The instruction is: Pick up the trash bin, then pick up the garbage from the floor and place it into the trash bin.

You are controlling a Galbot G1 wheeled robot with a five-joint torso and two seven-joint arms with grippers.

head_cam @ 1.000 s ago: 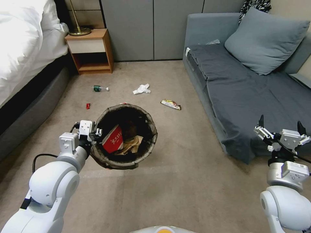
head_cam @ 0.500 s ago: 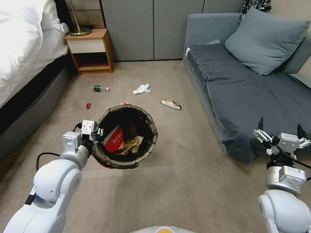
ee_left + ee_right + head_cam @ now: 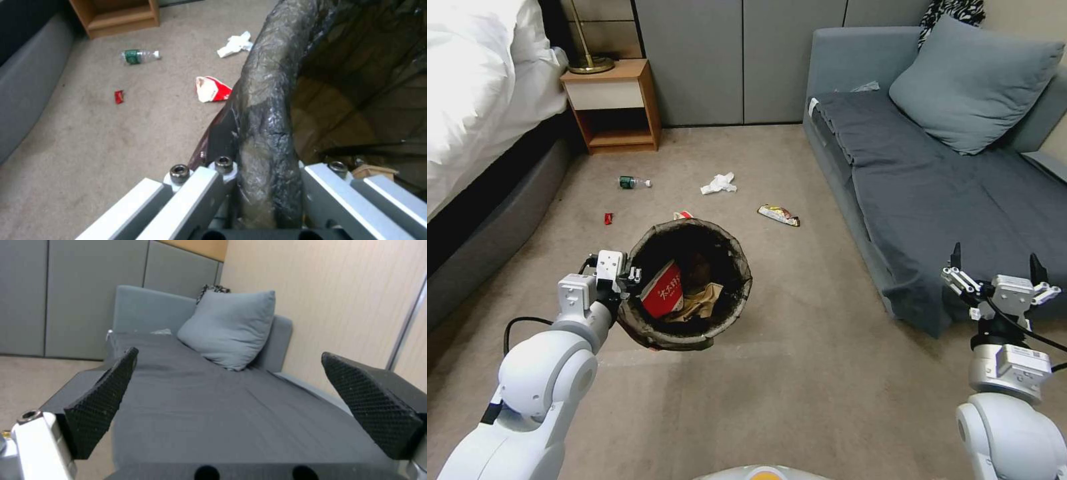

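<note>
The left gripper is clamped on the rim of the bin, held above the floor. The right gripper hangs wide open and empty beside the sofa.

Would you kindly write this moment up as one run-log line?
left gripper: shut on trash bin rim, bin held above floor | right gripper: open, empty, by sofa | litter on floor: bottle, tissue, wrapper

Carpet open ahead; sofa blocks R, bed L.
</note>
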